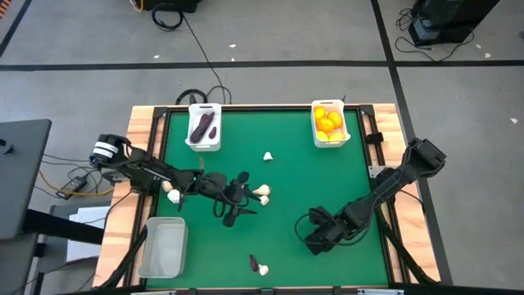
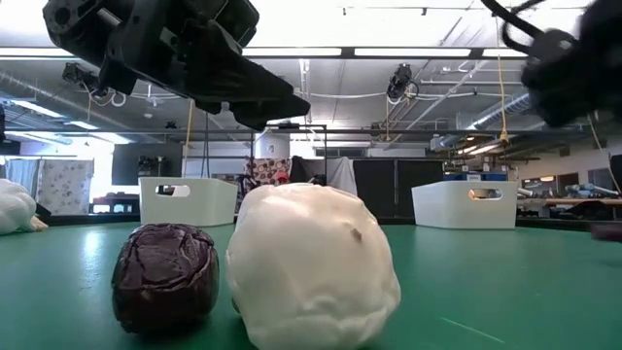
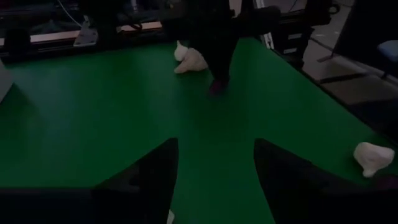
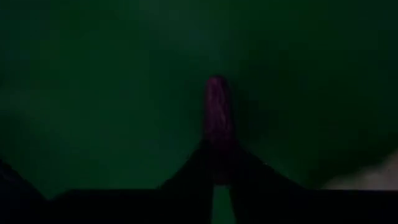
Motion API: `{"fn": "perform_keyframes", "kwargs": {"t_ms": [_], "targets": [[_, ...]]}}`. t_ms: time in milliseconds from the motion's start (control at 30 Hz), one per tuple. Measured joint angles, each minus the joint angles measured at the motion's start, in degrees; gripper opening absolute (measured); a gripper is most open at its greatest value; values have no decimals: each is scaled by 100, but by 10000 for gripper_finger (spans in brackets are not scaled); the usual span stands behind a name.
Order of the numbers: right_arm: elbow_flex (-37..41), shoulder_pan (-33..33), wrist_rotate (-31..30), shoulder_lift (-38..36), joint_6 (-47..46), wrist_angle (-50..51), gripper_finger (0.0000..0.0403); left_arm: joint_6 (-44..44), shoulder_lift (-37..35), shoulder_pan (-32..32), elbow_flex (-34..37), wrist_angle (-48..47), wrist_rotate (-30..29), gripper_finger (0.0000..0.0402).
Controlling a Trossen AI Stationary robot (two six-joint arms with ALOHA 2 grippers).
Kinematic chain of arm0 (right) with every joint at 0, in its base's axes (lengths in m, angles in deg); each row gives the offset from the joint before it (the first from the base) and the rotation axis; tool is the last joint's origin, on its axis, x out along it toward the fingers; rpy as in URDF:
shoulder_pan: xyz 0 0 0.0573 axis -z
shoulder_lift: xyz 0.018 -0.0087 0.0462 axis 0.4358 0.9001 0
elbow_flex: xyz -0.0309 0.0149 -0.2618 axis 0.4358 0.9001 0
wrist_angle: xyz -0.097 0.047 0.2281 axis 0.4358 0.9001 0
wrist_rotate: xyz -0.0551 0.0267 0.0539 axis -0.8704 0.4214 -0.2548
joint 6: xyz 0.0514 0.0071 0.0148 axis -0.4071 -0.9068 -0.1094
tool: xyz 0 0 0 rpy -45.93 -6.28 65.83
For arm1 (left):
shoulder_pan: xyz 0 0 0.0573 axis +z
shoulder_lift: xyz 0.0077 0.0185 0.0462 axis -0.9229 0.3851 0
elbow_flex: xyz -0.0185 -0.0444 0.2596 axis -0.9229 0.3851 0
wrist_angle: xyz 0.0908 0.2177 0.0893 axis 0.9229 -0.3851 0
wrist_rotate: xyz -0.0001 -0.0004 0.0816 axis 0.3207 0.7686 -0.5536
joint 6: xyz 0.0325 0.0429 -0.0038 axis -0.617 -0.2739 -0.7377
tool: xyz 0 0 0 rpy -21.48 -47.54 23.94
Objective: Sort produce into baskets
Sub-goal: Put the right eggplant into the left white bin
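Observation:
My right gripper [image 1: 315,233] is low over the table's near right part and shut on a dark purple eggplant [image 4: 217,118], which its own body hides in the high view. My left gripper [image 1: 232,215] [image 3: 214,146] is open and empty over the table's middle, with a garlic bulb [image 1: 260,193] just beside it. An eggplant [image 1: 252,262] [image 2: 165,277] and a garlic bulb [image 1: 263,270] [image 2: 316,267] lie on the mat at the near edge. More garlic lies at the left [image 1: 172,196] and toward the far side [image 1: 268,156]. My right gripper pinches one end of the eggplant [image 4: 217,158] between its two fingers. The eggplant lies along the fingers, and the rest of it sticks out past their tips over the green mat. Whether it is lifted clear of the table, I cannot tell.
A white basket with eggplants [image 1: 203,127] stands at the far left. A white basket with yellow and orange citrus [image 1: 330,123] stands at the far right. A clear, empty basket [image 1: 164,246] stands at the near left. The wooden table frame [image 1: 139,131] borders the mat.

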Motion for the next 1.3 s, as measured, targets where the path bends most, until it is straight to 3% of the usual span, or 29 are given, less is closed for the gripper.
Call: {"fn": "perform_keyframes", "kwargs": {"t_ms": [100, 367, 633, 1000, 1300], "targets": [[0, 160, -454, 0, 716, -374, 13, 24, 0, 0, 0, 16, -15, 218], [0, 721, -1903, 0, 3300, -2059, 31, 7, 0, -4, 0, 162, -11, 218], [0, 1258, -2218, 0, 5307, -3779, 27, -11, 2, 0, 0, 649, -243, 194], [0, 1430, -2314, 0, 5875, -4022, 27, 280, 2, 4, 0, 818, -508, 158], [0, 1432, -2323, 0, 6084, -4117, 28, 274, 2, 11, 0, 826, -531, 55]]}}
